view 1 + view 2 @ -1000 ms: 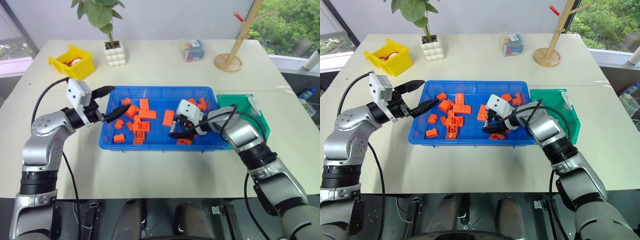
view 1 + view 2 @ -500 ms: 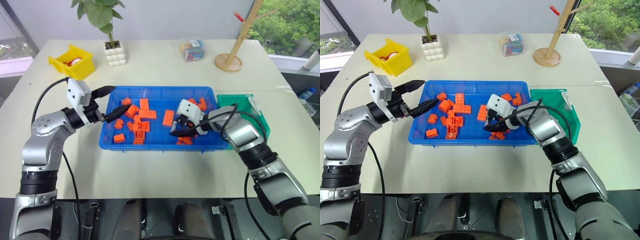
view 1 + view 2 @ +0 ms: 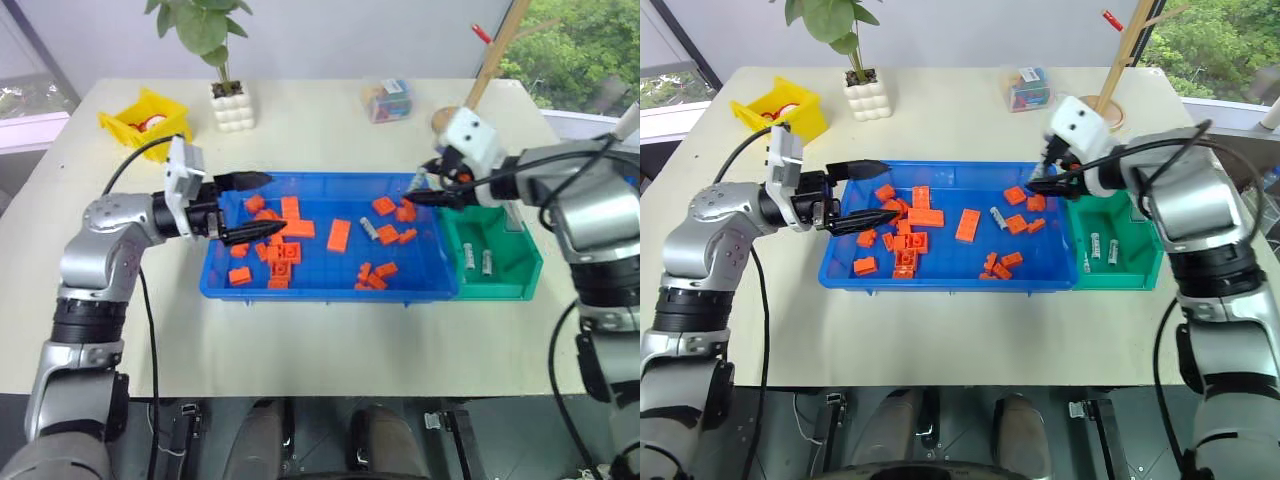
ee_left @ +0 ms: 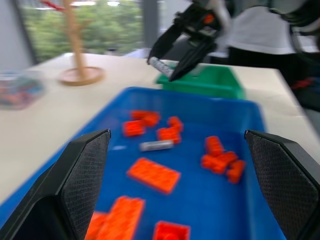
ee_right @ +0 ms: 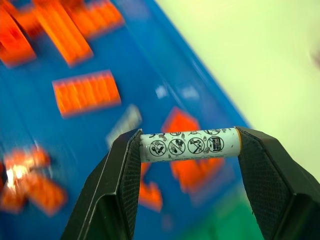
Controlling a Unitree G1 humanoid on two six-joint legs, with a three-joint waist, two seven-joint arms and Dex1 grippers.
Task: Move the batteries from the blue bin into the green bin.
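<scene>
1. Right wrist view: a battery (image 5: 189, 144) is clamped end to end between the right gripper's (image 5: 189, 146) two fingers, above the blue bin (image 3: 320, 290) near its end beside the green bin (image 3: 520, 275).
2. One more battery (image 3: 368, 229) lies among the orange bricks (image 3: 338, 235); two batteries (image 3: 476, 261) rest in the green bin.
3. The left gripper (image 3: 262, 204) points level across the blue bin's far-left part, fingers spread wide, holding nothing.

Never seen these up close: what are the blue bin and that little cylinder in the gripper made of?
The blue bin looks like moulded plastic, evenly coloured with a slight sheen. The battery in the right gripper seems metal under a pale printed wrapper bearing warning symbols.
</scene>
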